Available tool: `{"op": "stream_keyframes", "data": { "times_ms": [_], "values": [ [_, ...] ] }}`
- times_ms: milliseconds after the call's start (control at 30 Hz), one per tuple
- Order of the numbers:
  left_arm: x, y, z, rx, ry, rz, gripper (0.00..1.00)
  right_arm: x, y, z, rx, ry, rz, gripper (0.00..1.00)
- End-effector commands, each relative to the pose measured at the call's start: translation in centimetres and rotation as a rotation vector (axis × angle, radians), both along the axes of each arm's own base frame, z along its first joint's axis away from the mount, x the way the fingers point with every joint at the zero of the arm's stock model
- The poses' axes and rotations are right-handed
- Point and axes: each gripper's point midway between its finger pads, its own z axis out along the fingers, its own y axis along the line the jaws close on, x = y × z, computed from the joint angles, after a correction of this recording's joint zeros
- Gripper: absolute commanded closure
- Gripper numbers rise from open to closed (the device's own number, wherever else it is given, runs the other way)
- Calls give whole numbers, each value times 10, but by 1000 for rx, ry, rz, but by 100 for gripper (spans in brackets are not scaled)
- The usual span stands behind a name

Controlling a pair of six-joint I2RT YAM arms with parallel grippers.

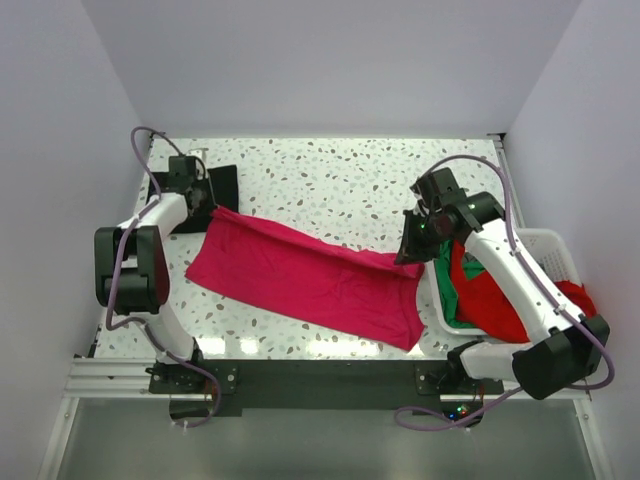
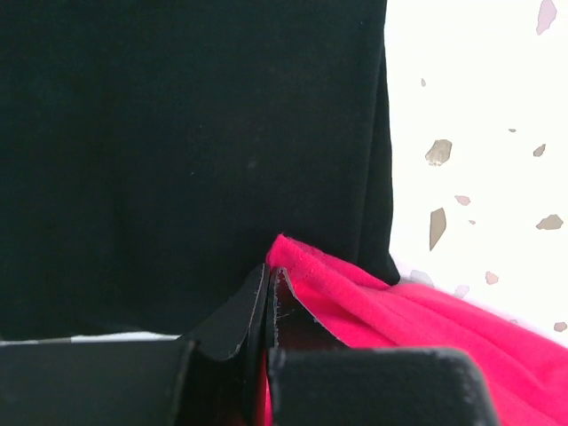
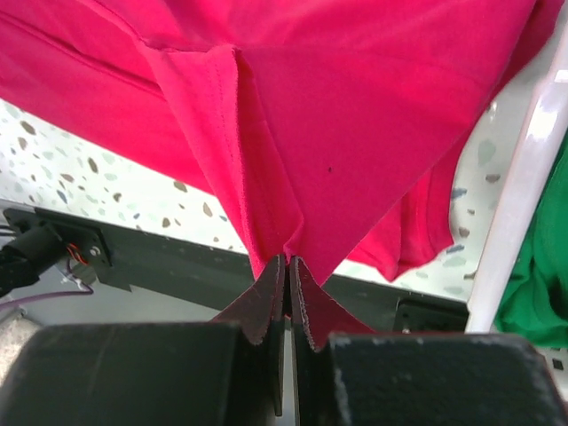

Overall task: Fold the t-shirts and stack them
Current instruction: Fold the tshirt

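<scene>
The magenta-pink t-shirt point(image 1: 310, 275) is lying slantwise across the middle of the surface point(image 1: 330, 180), running from far left to near right with one end in each pincer. The left pincer point(image 1: 208, 205) is clamping shut on its far-left corner. That corner is sitting right at the edge of the black t-shirt point(image 1: 225, 185), which is lying flat at the far-left part of the surface. The right pincer point(image 1: 410, 250) is closing on a gathered pinch of the other end, which it is holding lifted just beside the basket point(image 1: 555, 250), where the red t-shirt point(image 1: 490, 300) and the green t-shirt point(image 1: 445, 290) are sitting.

Both holds are looking thin, with only a small nip of cloth at the fingertips. If the arms pull apart too hard, one end is likely to slip free and drop.

On the left, the jaws are working so near the black cloth that any drag risks catching and rumpling it. Whether some black cloth is also being pinched cannot be told.

On the right, loose folds are hanging close to the basket rim and could snag there.

The shirt is also creasing along its length, so a fold made now is likely to come out crooked.
</scene>
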Motion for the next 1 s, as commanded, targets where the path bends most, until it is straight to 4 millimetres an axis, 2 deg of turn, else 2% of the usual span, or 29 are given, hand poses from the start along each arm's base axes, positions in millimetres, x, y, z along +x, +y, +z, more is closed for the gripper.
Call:
{"op": "stream_keyframes", "data": {
  "times_ms": [0,167,300,400,433,533,600,633,700,767,833,933,967],
  "values": [
    [8,11,30,36,-123,32,100,-23,-6,-7,-17,46,-25,100],
    [-7,22,31,65,-121,108,100,-42,-1,-26,-18,82,-22,100],
    [-22,24,21,60,-75,144,100,-56,7,-43,-43,120,11,100],
    [-37,25,14,51,-45,187,89,-70,7,-57,-83,154,32,100],
    [-42,25,13,40,-35,211,77,-74,6,-59,-93,162,35,100],
    [-55,32,16,43,-27,279,59,-86,-2,-67,-117,191,23,100],
    [-61,36,23,33,-37,324,57,-92,-4,-71,-125,203,36,88],
    [-63,37,26,29,-38,336,52,-95,-2,-71,-124,219,53,72],
    [-60,38,40,17,-77,350,49,-98,-5,-70,-145,231,85,63],
    [-50,32,53,-16,-118,323,46,-90,-5,-66,-174,218,111,53],
    [-42,25,55,-48,-134,299,44,-78,-1,-57,-177,183,117,47],
    [-36,13,39,-105,-82,270,43,-54,10,-60,-183,130,136,44],
    [-35,7,28,-137,-49,258,42,-40,16,-67,-191,109,145,44]
  ]
}}
